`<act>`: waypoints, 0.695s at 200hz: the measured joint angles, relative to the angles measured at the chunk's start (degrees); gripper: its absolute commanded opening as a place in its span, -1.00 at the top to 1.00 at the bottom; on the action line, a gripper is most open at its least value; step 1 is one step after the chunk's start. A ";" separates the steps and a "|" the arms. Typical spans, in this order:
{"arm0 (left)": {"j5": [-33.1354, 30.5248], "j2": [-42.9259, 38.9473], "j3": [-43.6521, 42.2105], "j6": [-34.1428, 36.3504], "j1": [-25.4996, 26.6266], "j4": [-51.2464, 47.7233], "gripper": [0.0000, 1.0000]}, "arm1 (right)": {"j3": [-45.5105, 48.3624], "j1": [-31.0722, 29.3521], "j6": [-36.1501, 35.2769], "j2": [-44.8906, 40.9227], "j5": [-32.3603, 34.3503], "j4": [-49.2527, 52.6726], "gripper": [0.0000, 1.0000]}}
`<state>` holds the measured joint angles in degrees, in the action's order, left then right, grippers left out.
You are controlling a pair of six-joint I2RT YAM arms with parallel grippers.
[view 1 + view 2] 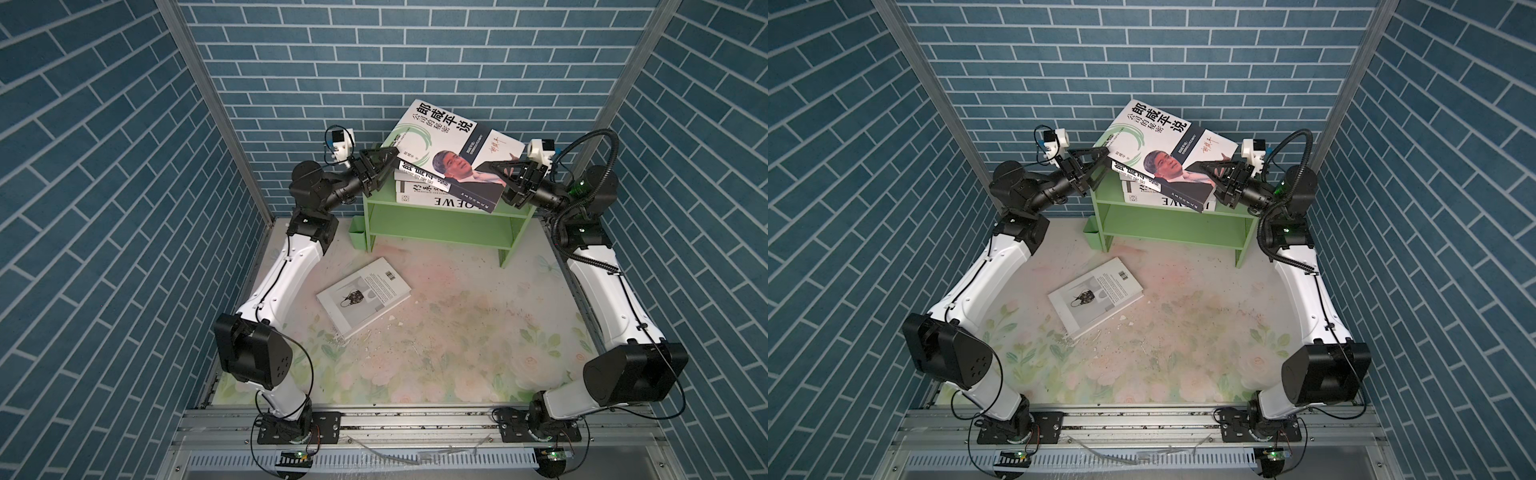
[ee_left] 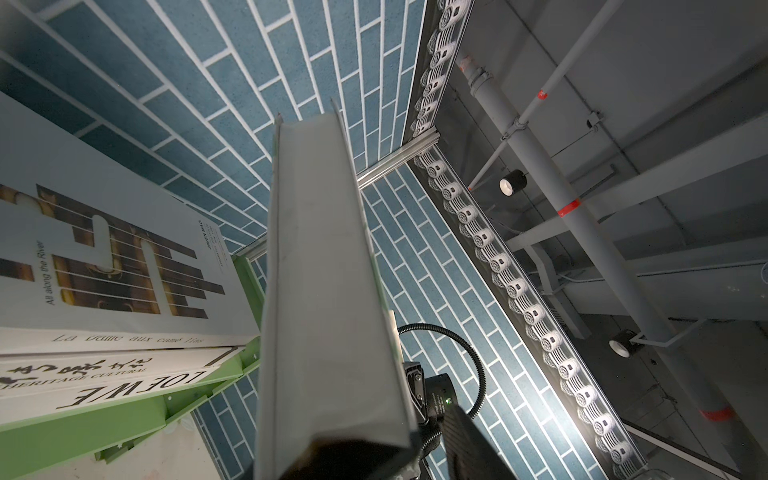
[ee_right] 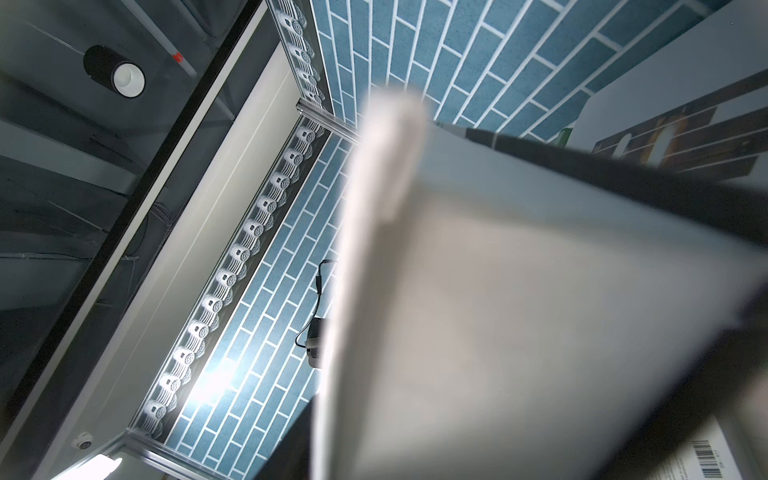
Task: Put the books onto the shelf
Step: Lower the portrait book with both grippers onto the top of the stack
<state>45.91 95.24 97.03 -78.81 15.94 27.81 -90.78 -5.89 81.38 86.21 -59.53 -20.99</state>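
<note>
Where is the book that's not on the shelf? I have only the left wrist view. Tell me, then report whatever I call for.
Observer: The loose book lies flat on the table, barcode side up, in front of the shelf and apart from it.
Operator: Say what is at the far side of this tilted book.
Observer: The right tool is at its right edge, over a cover that shows a man's portrait.
Operator: Go on: lower down.
Observer: The shelf's lower tier holds no book. The stack is all on the top tier.
</note>
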 measured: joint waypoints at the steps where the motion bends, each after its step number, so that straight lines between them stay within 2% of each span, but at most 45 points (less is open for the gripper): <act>1: -0.02 0.00 0.00 -0.02 0.00 0.00 -0.06 | 0.00 0.02 0.02 0.00 0.02 0.00 -0.20; 43: -1.73 0.04 0.00 -0.46 0.00 0.04 0.04 | 0.00 0.46 0.83 0.07 1.53 0.02 -0.34; 81: -3.63 0.79 0.00 -1.40 0.07 0.90 0.10 | -0.98 0.92 0.85 1.44 3.37 0.13 -0.32; 100: -4.22 1.57 0.02 -1.73 0.13 1.29 0.10 | -3.08 1.03 0.85 3.50 4.13 0.28 -0.23; 139: -4.59 4.37 1.75 -2.40 0.22 1.36 -0.20 | -6.29 1.09 0.90 7.30 4.22 0.39 -0.05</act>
<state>41.32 99.61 98.78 -81.21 16.16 29.17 -97.08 -4.80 82.28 93.51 -55.31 -20.60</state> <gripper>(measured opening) 0.562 0.552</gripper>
